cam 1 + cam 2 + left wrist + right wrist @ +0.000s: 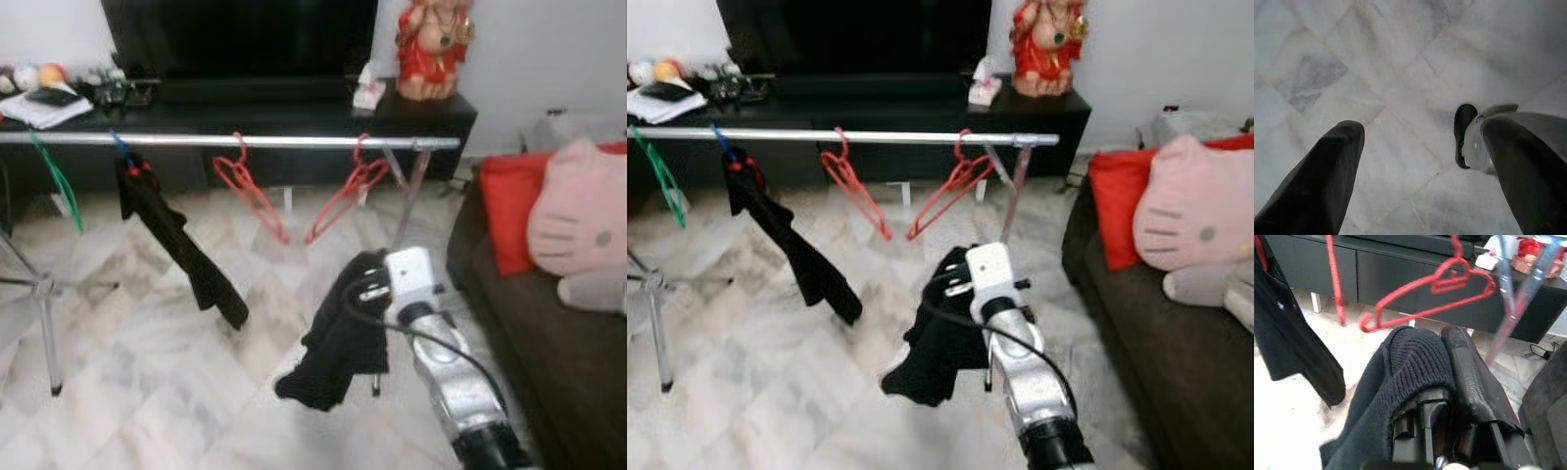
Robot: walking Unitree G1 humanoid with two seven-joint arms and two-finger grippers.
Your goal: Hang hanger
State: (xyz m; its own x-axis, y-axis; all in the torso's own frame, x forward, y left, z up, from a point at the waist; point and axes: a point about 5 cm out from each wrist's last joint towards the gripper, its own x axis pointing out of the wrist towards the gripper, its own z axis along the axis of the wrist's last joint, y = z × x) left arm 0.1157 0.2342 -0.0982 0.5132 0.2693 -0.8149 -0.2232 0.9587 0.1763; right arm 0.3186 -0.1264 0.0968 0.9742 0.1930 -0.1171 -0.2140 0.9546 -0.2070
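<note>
Living room, pale marble floor. Black TV cabinet runs along the far wall at the top of the frame; sofa with red cushion and pink plush at the right edge.

A silver rail crosses the upper part of the head views, left to right, in front of the cabinet. On it, from the left: a green hanger, a dark garment on its own hanger, then two bare red hangers and, both tilted.

Right gripper, lower centre-right in the head views, is raised and points toward the rail. Fingers closed on a black knit garment that drapes off them toward the floor. No hanger can be made out under the cloth; cannot tell whether one is in there.

Key relation: the rail lies ahead of and above the fingertips, its long axis running crosswise to the fingers. In the right wrist view the right-hand red hanger hangs just past the fingertips, above them, apart from the cloth. The right arm is the nearer one. Judgement: the load must go up and forward to reach the rail.

Left gripper hangs idle over the floor, fingers well spread, holding nothing.
</note>
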